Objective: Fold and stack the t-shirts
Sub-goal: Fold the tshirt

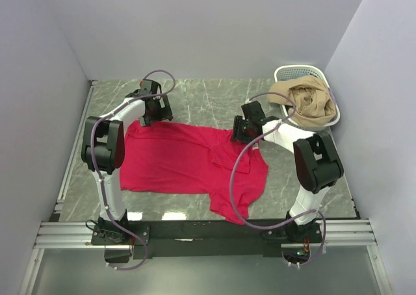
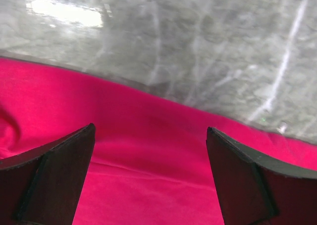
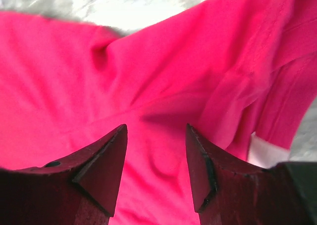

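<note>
The red t-shirt (image 1: 188, 162) was plain crimson, soft and a little wrinkled. It lay spread on the grey marble-patterned worktop (image 1: 214, 97) between the two arms, with its right part folded over itself and one end reaching toward the near edge. A small white label (image 3: 265, 153) showed at one spot of it (seen best from the right wrist). I counted one red shirt on the worktop, one white lattice basket (image 1: 286, 72) in the far right corner, and one heap of beige cloth (image 1: 309, 103) inside it; how many pieces were in that heap I could not tell. The left gripper (image 2: 151, 136) stood over the shirt's far edge with its jaws wide apart. The right gripper (image 3: 156, 131) was just above the red cloth, jaws apart and clamped on nothing.
</note>
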Tool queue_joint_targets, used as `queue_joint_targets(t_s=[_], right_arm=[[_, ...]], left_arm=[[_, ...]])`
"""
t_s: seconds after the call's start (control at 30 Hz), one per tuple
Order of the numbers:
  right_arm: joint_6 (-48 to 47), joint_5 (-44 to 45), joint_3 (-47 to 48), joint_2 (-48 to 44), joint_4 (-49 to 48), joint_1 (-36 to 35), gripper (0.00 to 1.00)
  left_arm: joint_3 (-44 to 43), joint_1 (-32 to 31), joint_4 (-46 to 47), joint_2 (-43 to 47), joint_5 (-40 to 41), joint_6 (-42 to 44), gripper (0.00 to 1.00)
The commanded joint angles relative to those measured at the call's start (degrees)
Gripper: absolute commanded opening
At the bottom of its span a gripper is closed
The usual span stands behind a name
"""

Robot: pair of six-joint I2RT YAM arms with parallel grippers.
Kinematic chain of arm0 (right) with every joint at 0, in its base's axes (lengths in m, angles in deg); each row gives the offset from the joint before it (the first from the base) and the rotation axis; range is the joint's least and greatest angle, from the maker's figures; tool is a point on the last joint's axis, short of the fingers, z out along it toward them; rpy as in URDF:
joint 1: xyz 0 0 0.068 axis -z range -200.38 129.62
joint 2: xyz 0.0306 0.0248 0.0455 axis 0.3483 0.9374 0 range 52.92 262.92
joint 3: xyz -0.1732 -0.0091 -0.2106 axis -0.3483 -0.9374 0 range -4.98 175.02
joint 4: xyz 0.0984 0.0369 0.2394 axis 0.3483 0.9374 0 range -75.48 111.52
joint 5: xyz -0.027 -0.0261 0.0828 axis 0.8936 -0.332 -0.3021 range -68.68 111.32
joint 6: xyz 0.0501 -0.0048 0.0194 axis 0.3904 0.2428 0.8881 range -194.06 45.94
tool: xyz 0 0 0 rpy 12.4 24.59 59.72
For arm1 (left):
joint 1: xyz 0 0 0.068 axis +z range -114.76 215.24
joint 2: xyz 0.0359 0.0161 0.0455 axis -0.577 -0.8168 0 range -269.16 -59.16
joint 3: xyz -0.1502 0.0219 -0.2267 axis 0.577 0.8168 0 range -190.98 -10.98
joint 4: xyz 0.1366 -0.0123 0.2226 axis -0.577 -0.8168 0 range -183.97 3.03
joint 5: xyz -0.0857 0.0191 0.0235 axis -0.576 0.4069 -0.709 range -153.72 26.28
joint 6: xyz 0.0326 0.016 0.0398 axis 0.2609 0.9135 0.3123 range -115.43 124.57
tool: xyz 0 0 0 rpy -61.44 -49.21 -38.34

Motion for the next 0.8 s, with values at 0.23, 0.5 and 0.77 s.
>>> queue_joint_targets(t_s=[0.23, 0.5, 0.77], right_arm=[[0.8, 4.2, 1.0, 4.4, 1.5, 5.6, 0.6], [3.6, 2.6, 8.0, 9.2, 4.5, 8.0, 0.62], [4.5, 1.5, 10.4, 11.3, 7.9, 9.1, 0.59]], left_arm=[[0.3, 2.8, 1.1, -3.2, 0.8, -0.9, 0.99], [-1.4, 5.7, 0.5, -5.8, -0.6, -1.0, 0.99], [-5.6, 7.8, -0.7, -10.1, -2.3, -1.2, 0.99]])
